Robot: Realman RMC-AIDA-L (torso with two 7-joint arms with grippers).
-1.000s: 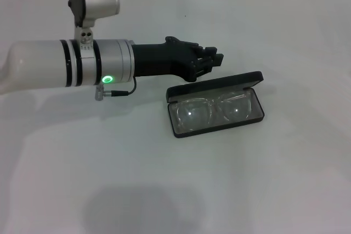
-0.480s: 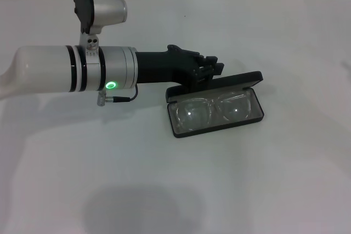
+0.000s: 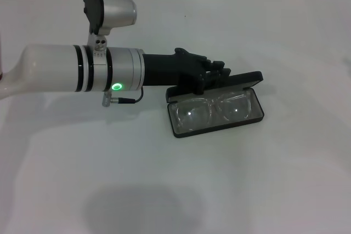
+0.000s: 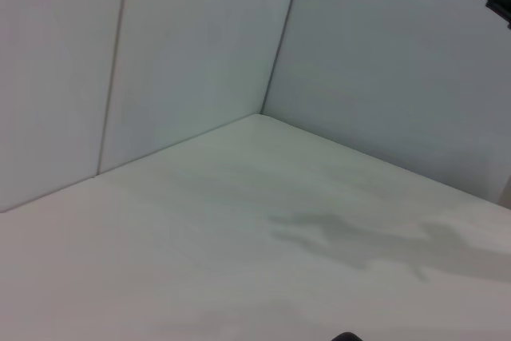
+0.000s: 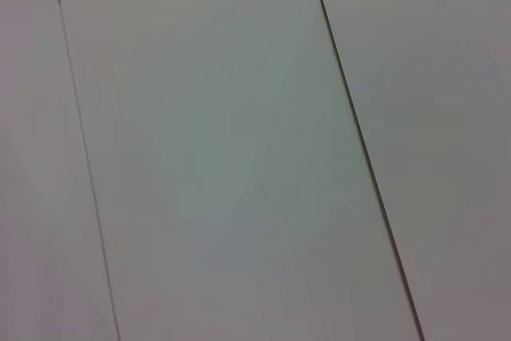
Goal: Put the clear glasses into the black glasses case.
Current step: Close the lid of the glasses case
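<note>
Left arm comes in from the left edge of the head view, green LED lit on the wrist; left gripper [image 3: 218, 68] sits mid-frame at the raised lid's back edge of the black glasses case [image 3: 216, 126], can't tell whether it touches the lid; its fingers are partly apart. Case lies open on the white surface [image 3: 263, 179] right of centre, clear glasses [image 3: 214, 109] flat inside its tray. Right gripper not visible; its wrist camera sees only wall panels.
</note>
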